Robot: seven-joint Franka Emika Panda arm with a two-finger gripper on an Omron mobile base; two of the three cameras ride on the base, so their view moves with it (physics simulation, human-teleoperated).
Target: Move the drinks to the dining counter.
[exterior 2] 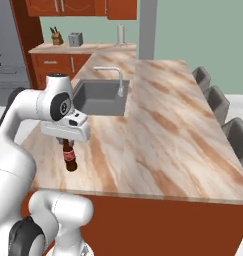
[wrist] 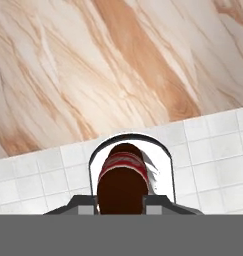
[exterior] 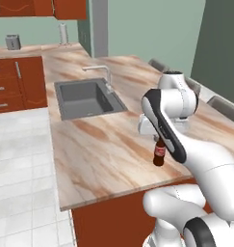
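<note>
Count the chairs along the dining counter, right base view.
3, all along the far right edge of the dining counter: farthest chair, middle chair, nearest chair, cut by the frame edge. More may sit beyond it.

Arm rises from base, folds at elbow, forearm reaching forward; wrist turned so hand points straight down. Gripper [exterior: 159, 141] hangs vertical below the white hand block, seen also from the right side [exterior 2: 67, 142]. Hand view: two dark finger tips [wrist: 85, 204] sit close on either side of the cola bottle [wrist: 122, 180] neck, clamped on it. Bottle upright under the hand.
</note>
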